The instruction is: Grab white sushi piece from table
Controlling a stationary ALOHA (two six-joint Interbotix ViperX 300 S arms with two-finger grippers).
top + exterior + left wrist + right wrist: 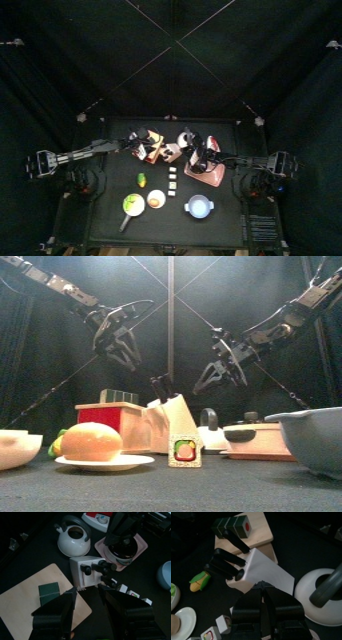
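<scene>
The white sushi piece is a tiny plain block lying on the black table, beside a sushi roll with a coloured face. From above, the white sushi piece lies just in front of the knife block. My right gripper hangs above the pink tray, its jaws only a narrow gap apart and holding nothing. My left gripper hovers open over the knife block and the cutting board. In the front view both grippers, left and right, hang high above the things.
A white kettle and a pink tray with a dark pot stand at the back. Near the front edge are a plate with orange food, a grey bowl, a white frying pan with green food and a corn cob.
</scene>
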